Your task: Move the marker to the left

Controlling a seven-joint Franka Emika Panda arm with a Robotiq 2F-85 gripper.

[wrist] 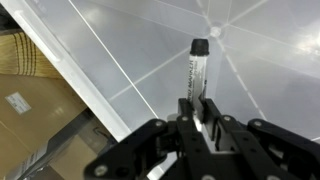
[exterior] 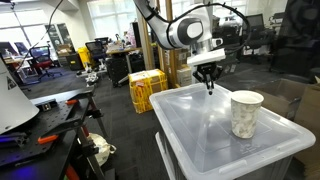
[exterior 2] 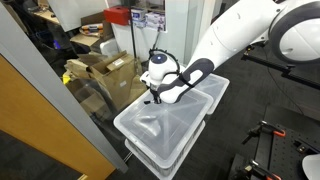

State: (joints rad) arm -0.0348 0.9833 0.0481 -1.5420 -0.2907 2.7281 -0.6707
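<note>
The marker (wrist: pixel 192 70) is a slim stick with a black cap, held upright between my jaws. My gripper (wrist: pixel 197 105) is shut on its upper end. In an exterior view the gripper (exterior: pixel 209 78) hangs over the far edge of the translucent plastic bin lid (exterior: pixel 195 135), with the dark marker (exterior: pixel 210 89) pointing down at it. I cannot tell whether the tip touches the lid. The white speckled cup (exterior: pixel 246 113) stands on the lid to the right of the gripper. In another exterior view the gripper (exterior 2: pixel 153 96) is above the bin's (exterior 2: pixel 165 130) far side.
A yellow crate (exterior: pixel 147 88) stands on the floor beyond the bin. Cardboard boxes (exterior 2: pixel 105 75) sit next to the stacked bins, and one shows in the wrist view (wrist: pixel 25 95). A glass and wood partition (exterior 2: pixel 40 100) runs along one side.
</note>
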